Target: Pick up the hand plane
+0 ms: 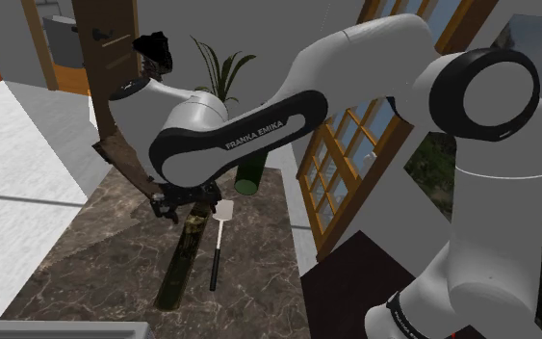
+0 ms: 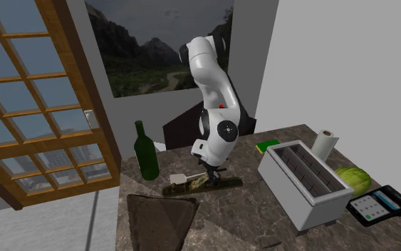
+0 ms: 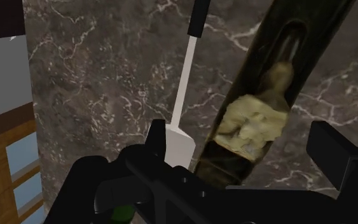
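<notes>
Lighting: even, diffuse light is washing both exterior views, the white arm (image 1: 355, 67) is carrying soft grey gradients along its undersides, and the pale wall (image 2: 348, 64) is reading dimmer than the arm. Dark marbled tabletop (image 1: 86, 260) is lying in faint, soft-edged shade beneath the arm, its white veining catching light. Wrist view is running dimmer overall, with the black gripper (image 3: 241, 140) showing nearly as a flat silhouette against the stone.
</notes>
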Controlling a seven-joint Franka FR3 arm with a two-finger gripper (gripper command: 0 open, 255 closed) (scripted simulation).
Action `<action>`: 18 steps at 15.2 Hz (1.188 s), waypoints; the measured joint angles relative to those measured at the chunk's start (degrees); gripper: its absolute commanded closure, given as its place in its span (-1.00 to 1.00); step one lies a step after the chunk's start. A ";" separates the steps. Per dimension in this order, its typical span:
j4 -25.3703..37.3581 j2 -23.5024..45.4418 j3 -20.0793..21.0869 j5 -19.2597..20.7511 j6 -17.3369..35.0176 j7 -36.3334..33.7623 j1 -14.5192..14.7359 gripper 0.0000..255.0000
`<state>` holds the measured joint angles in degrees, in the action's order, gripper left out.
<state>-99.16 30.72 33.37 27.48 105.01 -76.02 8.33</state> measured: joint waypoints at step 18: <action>-0.20 4.01 -1.47 2.28 3.25 -1.94 1.09 1.00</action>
<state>-99.36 34.73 31.90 29.75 108.26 -77.96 9.42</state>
